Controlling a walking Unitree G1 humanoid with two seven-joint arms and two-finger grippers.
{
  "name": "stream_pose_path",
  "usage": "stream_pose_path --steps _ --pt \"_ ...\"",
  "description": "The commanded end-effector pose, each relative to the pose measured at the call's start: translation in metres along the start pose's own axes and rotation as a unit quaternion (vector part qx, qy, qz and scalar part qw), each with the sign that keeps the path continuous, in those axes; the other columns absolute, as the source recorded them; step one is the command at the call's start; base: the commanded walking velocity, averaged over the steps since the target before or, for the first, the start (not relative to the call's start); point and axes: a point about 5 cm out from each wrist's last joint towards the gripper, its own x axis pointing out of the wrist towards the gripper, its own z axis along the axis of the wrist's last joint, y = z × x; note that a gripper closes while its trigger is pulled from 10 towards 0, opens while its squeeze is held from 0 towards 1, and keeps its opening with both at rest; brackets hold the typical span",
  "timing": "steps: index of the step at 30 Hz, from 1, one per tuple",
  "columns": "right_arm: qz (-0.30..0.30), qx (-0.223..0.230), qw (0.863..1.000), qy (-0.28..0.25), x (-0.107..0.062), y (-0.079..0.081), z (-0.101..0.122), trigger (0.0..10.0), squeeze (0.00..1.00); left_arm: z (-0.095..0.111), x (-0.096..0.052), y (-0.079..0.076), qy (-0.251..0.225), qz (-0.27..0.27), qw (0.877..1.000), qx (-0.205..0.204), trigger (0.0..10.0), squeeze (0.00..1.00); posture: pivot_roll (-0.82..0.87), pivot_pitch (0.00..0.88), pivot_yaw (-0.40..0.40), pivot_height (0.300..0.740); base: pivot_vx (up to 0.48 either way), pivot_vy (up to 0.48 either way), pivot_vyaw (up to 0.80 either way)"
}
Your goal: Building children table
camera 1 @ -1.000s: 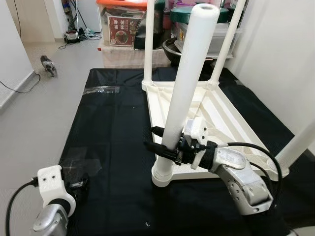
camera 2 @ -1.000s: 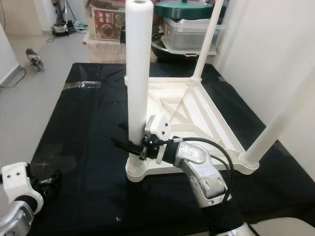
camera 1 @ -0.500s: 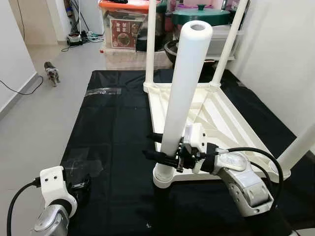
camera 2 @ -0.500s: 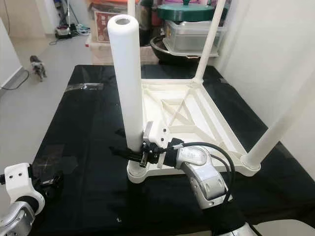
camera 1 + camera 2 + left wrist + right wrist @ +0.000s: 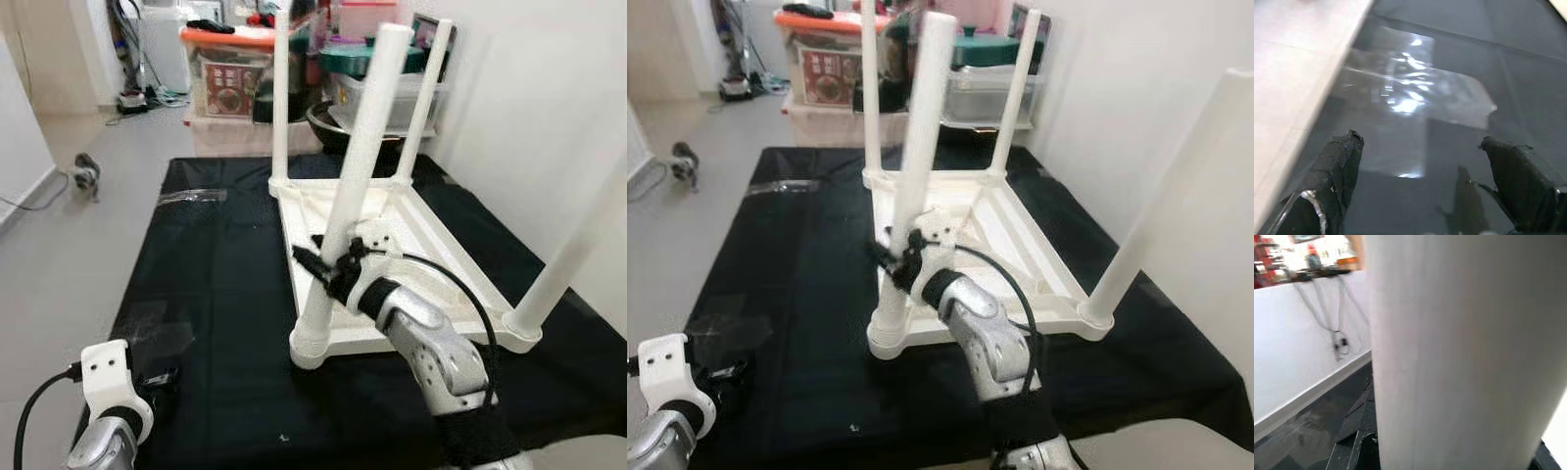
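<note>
A white children's table (image 5: 446,284) lies upside down on a black mat (image 5: 216,274), its legs pointing up. My right gripper (image 5: 326,262) is shut on the near-left leg (image 5: 358,157), low down and a little above its socket at the table's corner. That leg (image 5: 1464,352) stands between the black fingers in the right wrist view. Two thinner legs (image 5: 281,98) rise at the far corners and another leg (image 5: 568,245) at the near right. My left gripper (image 5: 1420,152) hangs open just above the mat at the near left, nothing between its fingers (image 5: 1339,161).
Storage boxes (image 5: 230,73) and pots crowd the floor behind the mat. A white wall (image 5: 549,108) runs along the right. A small animal (image 5: 83,174) is on the grey floor at the left. Clear tape patches (image 5: 191,195) lie on the mat.
The whole picture has shifted: the camera has dropped slightly and pulled back. My right gripper stays on the near-left leg. The left arm has not moved.
</note>
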Motion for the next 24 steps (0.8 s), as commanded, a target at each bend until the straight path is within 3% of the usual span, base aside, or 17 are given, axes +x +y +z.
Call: stream_pose_path --steps 1,2,9,10,12,13,14,16,24 --pt "-0.142 0.009 0.977 0.158 -0.022 -0.041 -0.066 10.0 0.0 0.002 0.003 0.003 0.002 0.005 1.0 0.006 10.0 0.0 0.05 0.0 -0.058 0.74 0.0 0.0 0.0" --pt "-0.186 0.0 0.972 0.142 -0.023 -0.054 -0.062 10.0 0.0 0.002 0.003 0.002 0.0 0.006 1.0 0.004 10.0 0.0 0.05 0.0 -0.059 0.74 0.0 0.0 0.0" --pt "-0.246 -0.034 0.962 0.109 -0.022 -0.075 -0.049 10.0 0.0 -0.003 0.002 -0.002 0.006 0.003 1.0 0.005 10.0 0.0 0.05 0.0 -0.063 0.74 0.0 0.0 0.0" --pt "-0.279 -0.048 0.954 0.097 -0.023 -0.088 -0.041 10.0 0.0 -0.003 0.001 -0.002 0.006 0.004 1.0 0.006 10.0 0.0 0.06 0.0 -0.065 0.74 0.0 0.0 0.0" --pt "-0.279 -0.048 0.954 0.097 -0.023 -0.088 -0.041 10.0 0.0 -0.003 0.001 -0.002 0.006 0.004 1.0 0.006 10.0 0.0 0.06 0.0 -0.065 0.74 0.0 0.0 0.0" --pt "-0.314 -0.058 0.944 0.087 -0.025 -0.102 -0.033 10.0 0.0 -0.003 0.001 -0.001 0.006 0.007 1.0 0.007 10.0 0.0 0.06 0.0 -0.065 0.74 0.0 0.0 0.0" --pt "-0.314 -0.058 0.944 0.087 -0.025 -0.102 -0.033 10.0 0.0 -0.003 0.001 -0.001 0.006 0.007 1.0 0.007 10.0 0.0 0.06 0.0 -0.065 0.74 0.0 0.0 0.0" --pt "-0.357 -0.081 0.928 0.073 -0.029 -0.121 -0.019 10.0 0.0 -0.001 0.001 0.002 0.004 0.009 1.0 0.009 10.0 0.0 0.06 0.0 -0.062 0.74 0.0 0.0 0.0" --pt "-0.388 -0.112 0.912 0.071 -0.038 -0.13 -0.019 10.0 0.0 0.0 0.004 0.0 0.004 0.006 1.0 0.012 10.0 0.0 0.05 0.0 -0.055 0.74 0.0 0.0 0.0"
